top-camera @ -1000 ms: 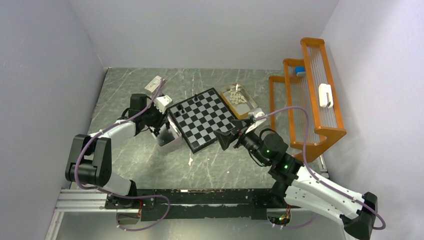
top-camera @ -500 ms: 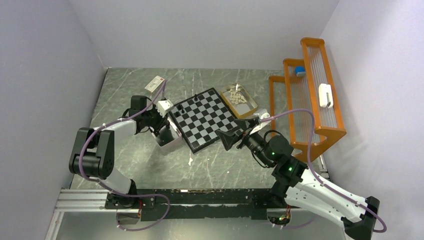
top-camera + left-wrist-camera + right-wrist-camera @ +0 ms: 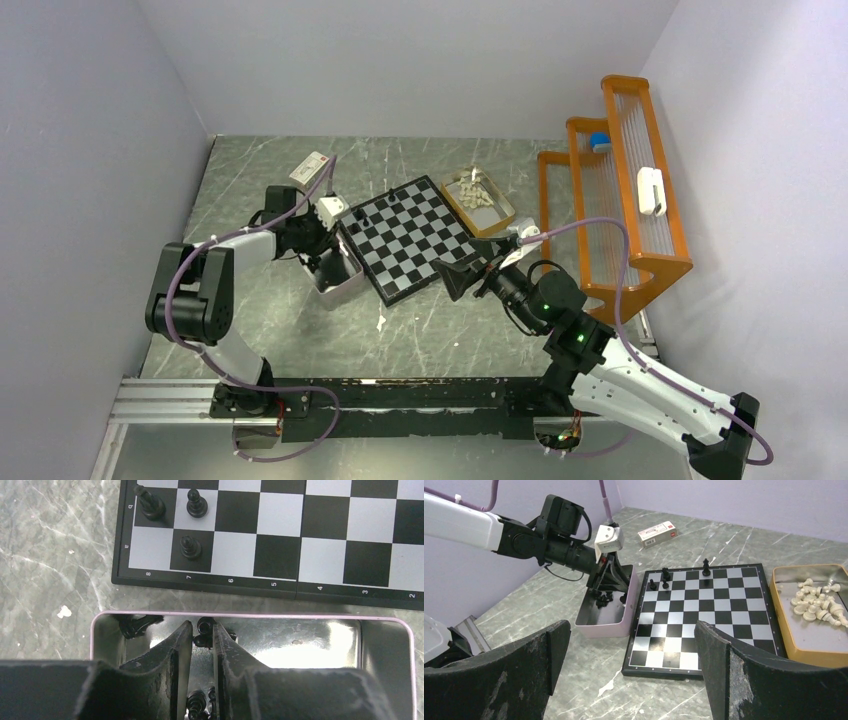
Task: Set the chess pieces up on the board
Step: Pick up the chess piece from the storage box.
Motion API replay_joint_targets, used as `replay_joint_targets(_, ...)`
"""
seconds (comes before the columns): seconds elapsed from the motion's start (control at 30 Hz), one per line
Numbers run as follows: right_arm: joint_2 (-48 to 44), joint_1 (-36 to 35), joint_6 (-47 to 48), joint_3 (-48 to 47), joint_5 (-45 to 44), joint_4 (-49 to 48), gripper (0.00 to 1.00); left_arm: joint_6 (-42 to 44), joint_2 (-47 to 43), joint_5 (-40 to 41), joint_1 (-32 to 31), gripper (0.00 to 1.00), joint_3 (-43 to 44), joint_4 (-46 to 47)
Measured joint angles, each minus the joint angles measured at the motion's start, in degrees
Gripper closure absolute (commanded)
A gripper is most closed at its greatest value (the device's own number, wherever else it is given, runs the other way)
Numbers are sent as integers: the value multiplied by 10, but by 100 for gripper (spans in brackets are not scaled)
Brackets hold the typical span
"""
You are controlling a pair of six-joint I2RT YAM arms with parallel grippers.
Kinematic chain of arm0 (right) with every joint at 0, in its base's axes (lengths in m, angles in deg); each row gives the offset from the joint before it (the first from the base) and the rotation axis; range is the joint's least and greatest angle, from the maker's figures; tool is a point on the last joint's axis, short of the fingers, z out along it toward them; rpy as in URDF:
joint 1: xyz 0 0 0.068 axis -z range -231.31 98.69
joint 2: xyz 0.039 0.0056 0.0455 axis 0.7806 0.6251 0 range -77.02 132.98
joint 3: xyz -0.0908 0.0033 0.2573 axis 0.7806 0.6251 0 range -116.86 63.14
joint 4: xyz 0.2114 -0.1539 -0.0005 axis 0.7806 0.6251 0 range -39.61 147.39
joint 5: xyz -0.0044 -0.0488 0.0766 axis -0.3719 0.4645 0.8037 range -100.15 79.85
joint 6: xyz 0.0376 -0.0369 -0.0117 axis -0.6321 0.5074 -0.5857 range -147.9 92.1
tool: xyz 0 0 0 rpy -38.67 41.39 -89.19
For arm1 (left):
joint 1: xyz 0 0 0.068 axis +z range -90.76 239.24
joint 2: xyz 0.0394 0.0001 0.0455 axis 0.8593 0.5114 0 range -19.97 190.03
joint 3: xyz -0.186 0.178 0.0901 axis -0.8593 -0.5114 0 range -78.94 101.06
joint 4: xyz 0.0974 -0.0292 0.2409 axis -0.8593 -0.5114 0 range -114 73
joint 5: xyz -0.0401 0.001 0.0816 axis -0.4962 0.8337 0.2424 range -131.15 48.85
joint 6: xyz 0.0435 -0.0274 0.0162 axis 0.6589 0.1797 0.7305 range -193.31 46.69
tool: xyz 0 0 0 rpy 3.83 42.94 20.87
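**Operator:** What has changed over the last second?

**Spotter:** Your left gripper point(image 3: 202, 626) has narrowed while down in the box point(image 3: 599, 627), and that arm's elbow has shifted slightly. Your right arm moved a little early on and has held since. Nothing on the board point(image 3: 704, 620) has moved.

**Operator:** Is the left one holding anything?

**Spotter:** I can't tell you. Its fingers are drawn close with a slim gap, and dark chessmen sit in line with that gap. Whether one is clamped doesn't show. Your right gripper point(image 3: 631, 625) is spread wide and empty, hanging just off the board's near edge.

**Operator:** Give me the counts.

**Spotter:** There are four black pieces point(image 3: 666, 573) on the board. Three are clustered at the corner nearest the box, and one stands farther along the far row. There are two containers, one board and one small carton point(image 3: 311, 167) at the back.

**Operator:** What's in the containers?

**Spotter:** The pink-rimmed box sits just off the board's left side and holds the loose black chessmen point(image 3: 602, 599), too jumbled to count. The tan tray point(image 3: 809, 657) on the board's right holds a heap of cream pieces point(image 3: 816, 605), also too bunched to count
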Motion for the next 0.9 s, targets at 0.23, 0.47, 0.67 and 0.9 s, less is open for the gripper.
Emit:
replay_joint_targets(0.23,2,0,0,0,-2,0,0,9,11,-6,0,75,13,-10)
replay_joint_targets(0.47,2,0,0,0,-3,0,0,18,24,-7,0,76,28,-23)
replay_joint_targets(0.67,2,0,0,0,-4,0,0,23,29,-7,0,79,32,-38)
replay_joint_targets(0.9,3,0,0,1,-6,0,0,28,33,-7,-3,85,37,-45)
